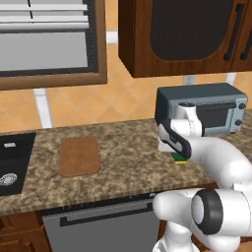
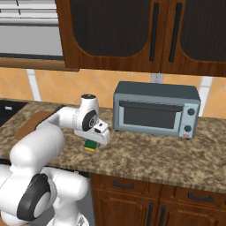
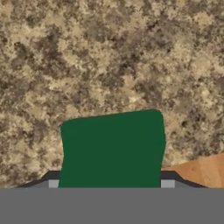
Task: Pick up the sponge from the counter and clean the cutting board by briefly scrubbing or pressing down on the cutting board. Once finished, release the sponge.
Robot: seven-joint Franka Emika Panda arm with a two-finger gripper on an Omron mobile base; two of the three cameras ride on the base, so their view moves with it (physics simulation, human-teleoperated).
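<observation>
I'm holding the gripper [image 2: 92, 142] down over the sponge [image 3: 113, 148], which is sitting on the granite counter [image 1: 128, 162] near its front edge, in front of the toaster oven [image 2: 155, 109]. From the hand view the sponge's green top is sitting squarely between the finger tips [image 3: 53, 183], and they look pinched in on its two sides, so I'm judging the claw clenched on the sponge; I can't tell whether it's off the counter yet. The cutting board [image 1: 79, 156] is lying flat well apart to the left, closer to the black sink [image 1: 12, 165], roughly mid-depth between front edge and wall. To do this step well, I'm thinking: confirm the squeeze is firm but not crushing the soft block, then lift straight up before any sideways travel so the yellow underside isn't dragging on the granite. I'm planning a level carry leftward along the counter, keeping the sponge's flat face down and parallel to the board.
</observation>
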